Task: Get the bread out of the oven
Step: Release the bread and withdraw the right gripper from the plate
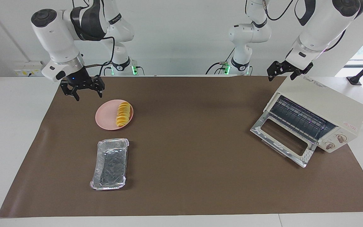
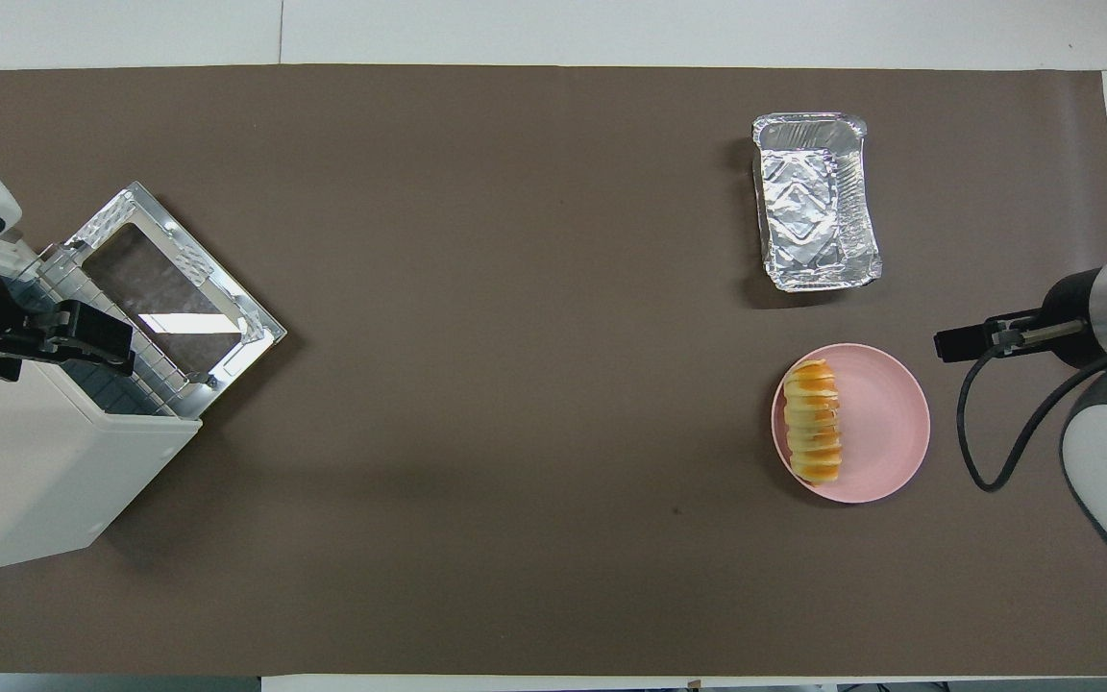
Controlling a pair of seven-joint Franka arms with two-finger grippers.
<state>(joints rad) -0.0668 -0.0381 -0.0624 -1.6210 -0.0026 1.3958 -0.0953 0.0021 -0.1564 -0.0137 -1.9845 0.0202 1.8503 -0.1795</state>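
Since the bread [image 1: 123, 114] is seen lying on the pink plate [image 1: 104, 121], well apart from the open oven [image 1: 320, 110], the task is judged done; the right gripper [image 1: 81, 89] is spread and empty above the mat, while the left gripper [image 1: 287, 70] over the oven probably is too.

Robot lab, two white arms mounted at a table [image 1: 11, 126], brown mat [image 1: 187, 176], bare white walls, cabling

One bread [image 1: 123, 114]; one oven [image 1: 317, 114] — two pincers [image 1: 81, 91]

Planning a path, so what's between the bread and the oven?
Nothing: only bare brown mat between the bread and the oven, clearest in the overhead view.
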